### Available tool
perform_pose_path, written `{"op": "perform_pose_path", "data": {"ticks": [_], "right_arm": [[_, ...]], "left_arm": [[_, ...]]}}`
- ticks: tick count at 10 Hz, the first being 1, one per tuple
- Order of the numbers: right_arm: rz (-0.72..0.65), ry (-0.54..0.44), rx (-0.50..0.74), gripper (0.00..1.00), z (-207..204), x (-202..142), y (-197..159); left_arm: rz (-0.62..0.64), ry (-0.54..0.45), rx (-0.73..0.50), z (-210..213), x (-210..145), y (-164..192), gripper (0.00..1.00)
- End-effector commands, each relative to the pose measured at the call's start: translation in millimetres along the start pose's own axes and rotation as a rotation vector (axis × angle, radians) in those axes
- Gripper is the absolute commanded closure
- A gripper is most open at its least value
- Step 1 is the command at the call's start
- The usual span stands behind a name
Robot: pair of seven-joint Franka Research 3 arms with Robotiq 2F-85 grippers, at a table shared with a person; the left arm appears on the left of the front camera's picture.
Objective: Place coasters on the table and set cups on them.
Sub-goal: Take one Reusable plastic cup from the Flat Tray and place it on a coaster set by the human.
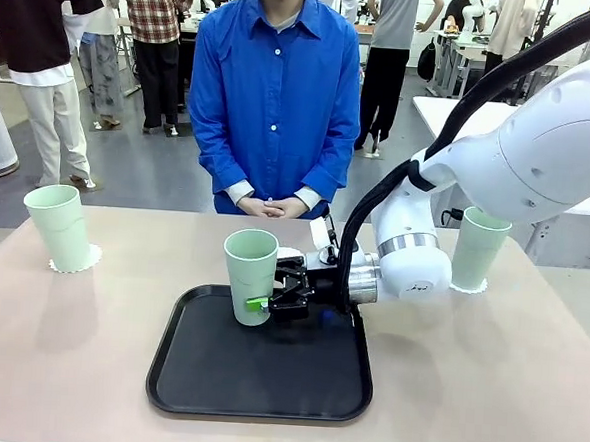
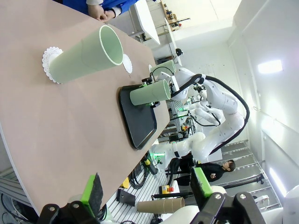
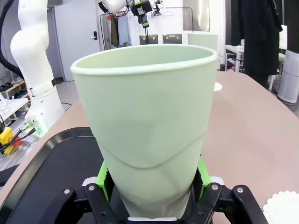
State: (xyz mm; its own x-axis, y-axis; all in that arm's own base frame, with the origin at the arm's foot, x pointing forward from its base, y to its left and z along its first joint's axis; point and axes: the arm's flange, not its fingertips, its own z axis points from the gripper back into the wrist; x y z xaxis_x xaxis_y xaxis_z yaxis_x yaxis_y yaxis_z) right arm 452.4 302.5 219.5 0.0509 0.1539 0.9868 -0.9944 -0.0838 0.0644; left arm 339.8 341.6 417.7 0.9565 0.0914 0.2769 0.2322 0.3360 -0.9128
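Over the black tray (image 1: 214, 396), my right gripper (image 1: 262, 303) pinches the light, thin-walled cup (image 1: 250, 275) low, denting it, so I judge gentle pressure best, while my left gripper (image 2: 145, 189) hangs open

Two cups (image 1: 62, 227) on coasters (image 1: 89, 261), third (image 1: 250, 275) gripped
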Motion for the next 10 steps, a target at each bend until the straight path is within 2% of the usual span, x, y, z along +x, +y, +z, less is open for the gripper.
{"op": "perform_pose_path", "data": {"ticks": [1, 2, 3, 4, 5, 8, 10], "right_arm": [[-0.008, -0.034, -0.026, 1.0, -3, -1, -2], [-0.011, -0.034, -0.031, 1.0, -4, -1, -2], [-0.013, -0.031, -0.035, 0.38, -4, -1, -3], [-0.056, -0.033, -0.052, 0.38, -3, 7, 2], [-0.07, -0.063, -0.047, 0.38, 1, 32, 12], [-0.025, -0.067, -0.043, 0.38, 5, 133, 49], [0.015, -0.027, -0.061, 0.38, 3, 182, 70]], "left_arm": [[-0.005, 0.003, -0.003, 1, -3, -2, 0.0], [-0.005, 0.003, -0.003, 1, -3, -2, 0.0], [-0.005, 0.003, -0.003, 1, -3, -2, 0.0], [-0.005, 0.003, -0.003, 1, -3, -2, 0.0], [-0.005, 0.003, -0.003, 1, -3, -2, 0.0], [-0.005, 0.003, -0.003, 1, -3, -2, 0.0], [-0.005, 0.003, -0.003, 1, -3, -2, 0.0]]}}
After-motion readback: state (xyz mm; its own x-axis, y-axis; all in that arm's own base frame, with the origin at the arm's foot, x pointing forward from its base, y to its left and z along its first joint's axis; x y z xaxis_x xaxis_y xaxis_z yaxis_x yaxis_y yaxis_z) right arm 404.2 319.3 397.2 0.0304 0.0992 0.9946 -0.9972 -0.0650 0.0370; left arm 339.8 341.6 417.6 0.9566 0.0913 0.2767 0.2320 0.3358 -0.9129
